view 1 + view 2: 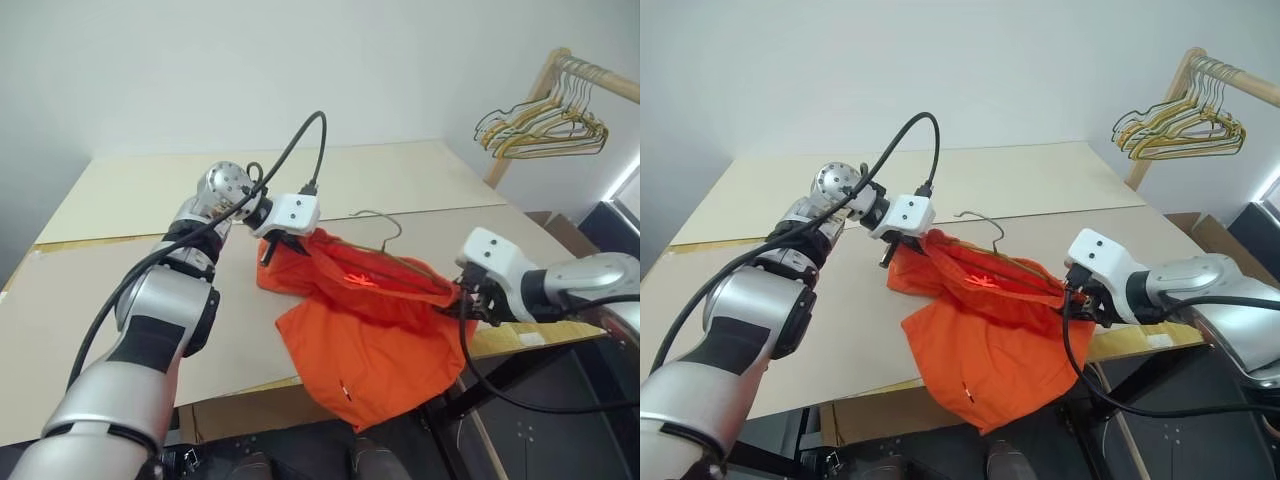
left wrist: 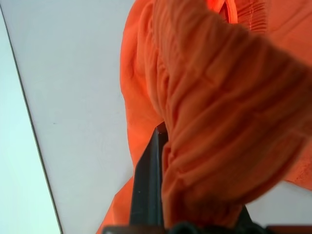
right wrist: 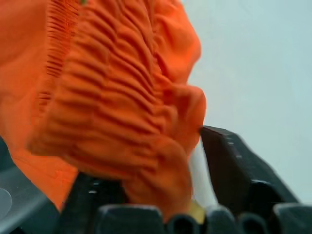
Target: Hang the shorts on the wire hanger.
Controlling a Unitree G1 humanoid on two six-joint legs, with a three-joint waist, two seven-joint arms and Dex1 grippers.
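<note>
Your left hand (image 1: 902, 245) is clamped on one end of the bright orange fabric shorts' (image 1: 985, 355) gathered waistband; your right hand (image 1: 1072, 300) is closing on the other end. The shorts drape over the pale bench (image 1: 1020, 180) edge, the thin grey wire hanger (image 1: 985, 228) poking out above them.

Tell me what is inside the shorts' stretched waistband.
The wire hanger sits inside the shorts: its hook and one sloping arm show above the waistband. The rest of it is covered by orange fabric.
</note>
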